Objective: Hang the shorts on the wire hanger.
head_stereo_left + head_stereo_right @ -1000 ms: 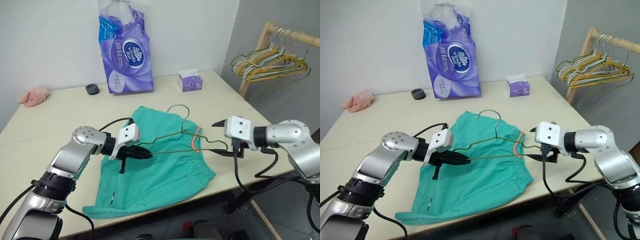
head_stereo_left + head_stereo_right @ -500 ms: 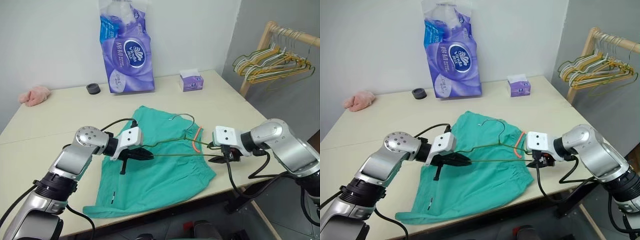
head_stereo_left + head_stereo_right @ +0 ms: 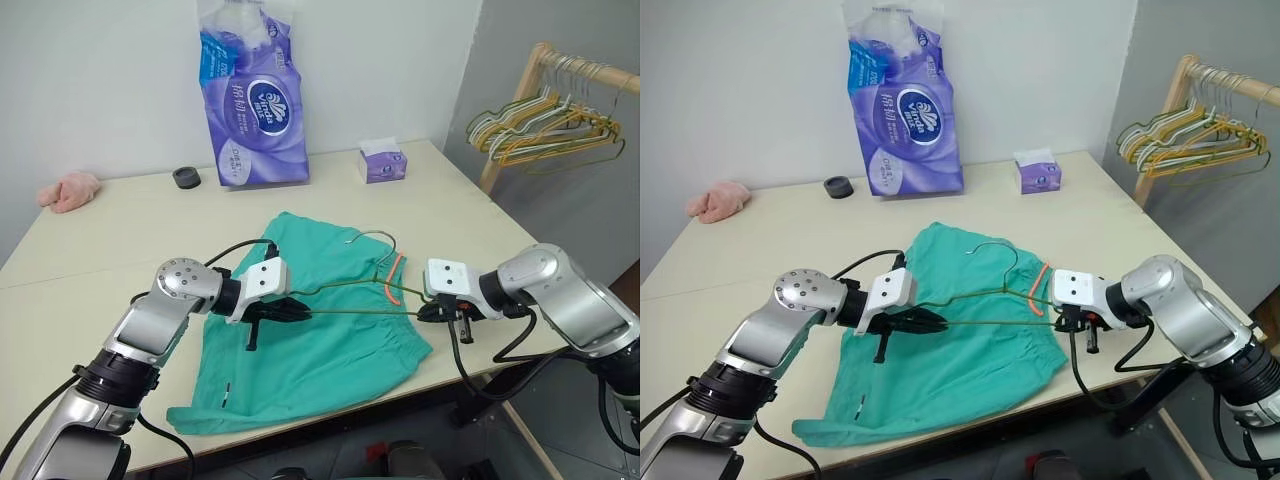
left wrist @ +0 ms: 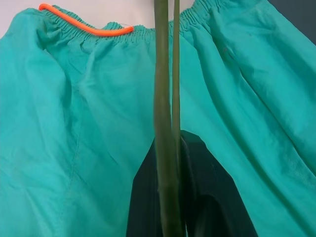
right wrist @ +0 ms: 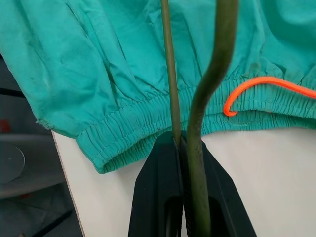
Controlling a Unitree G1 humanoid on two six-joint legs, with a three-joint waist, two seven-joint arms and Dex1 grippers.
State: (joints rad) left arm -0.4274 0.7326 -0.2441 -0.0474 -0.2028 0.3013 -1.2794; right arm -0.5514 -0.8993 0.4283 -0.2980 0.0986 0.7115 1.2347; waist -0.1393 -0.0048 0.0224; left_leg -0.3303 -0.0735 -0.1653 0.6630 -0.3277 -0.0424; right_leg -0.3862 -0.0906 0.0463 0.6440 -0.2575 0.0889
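Shorts (image 3: 310, 340) lie flat on the counter (image 3: 90, 250), waistband toward its right edge. Left pincer (image 3: 296, 312) and right pincer (image 3: 428, 313) are each clamped on an end of the wire hanger (image 3: 350, 300), held just above the fabric. Advised: keep the wire level when threading a leg.

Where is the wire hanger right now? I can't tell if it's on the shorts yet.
In the left eye view the wire hanger is held above the shorts, between the left end effector and the right end effector.
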